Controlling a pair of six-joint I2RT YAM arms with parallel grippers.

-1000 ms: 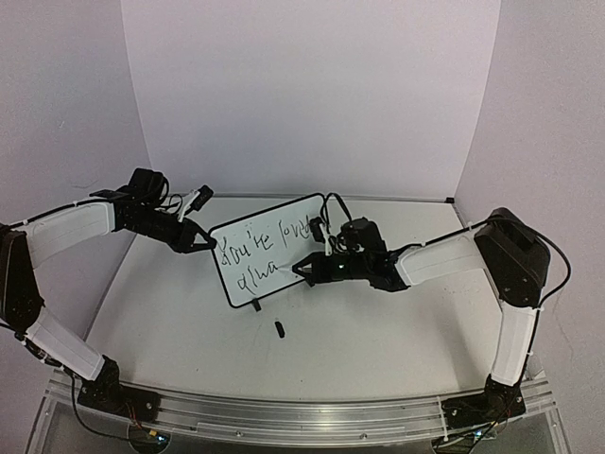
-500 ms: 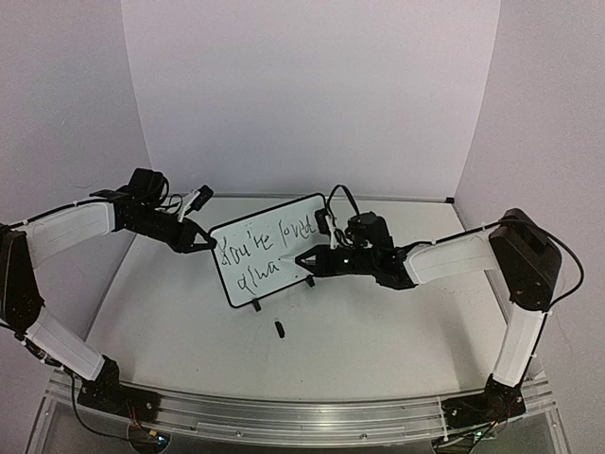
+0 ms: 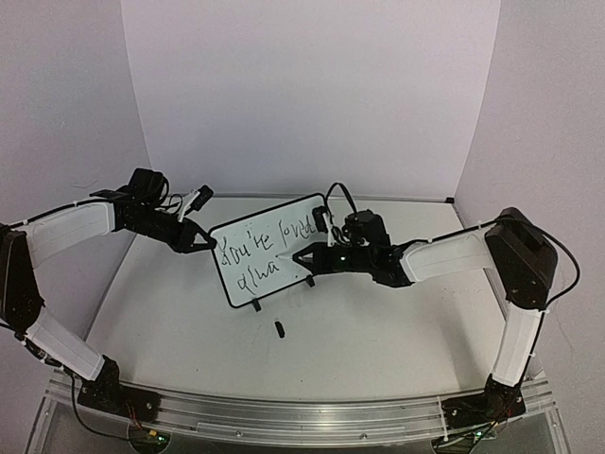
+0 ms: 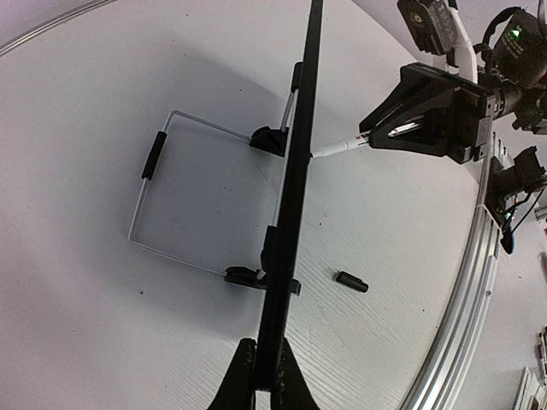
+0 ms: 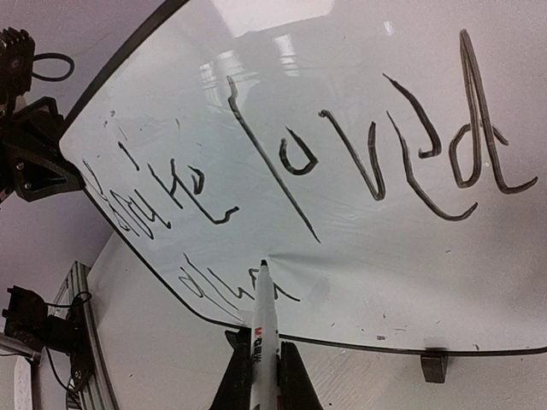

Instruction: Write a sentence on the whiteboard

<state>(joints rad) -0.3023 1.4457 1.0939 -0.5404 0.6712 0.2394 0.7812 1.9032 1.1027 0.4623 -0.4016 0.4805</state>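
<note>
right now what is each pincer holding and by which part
Left pincer clamps the whiteboard by one short edge; right pincer grips the marker by its barrel.

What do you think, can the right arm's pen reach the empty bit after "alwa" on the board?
Probably yes. The right claw holds the marker with its tip at the whiteboard, just past the last letters of the sentence; nothing sits between.

My top camera looks down from behind; wrist cameras view the whiteboard (image 3: 267, 251) close, left edge-on, right face-on.
</note>
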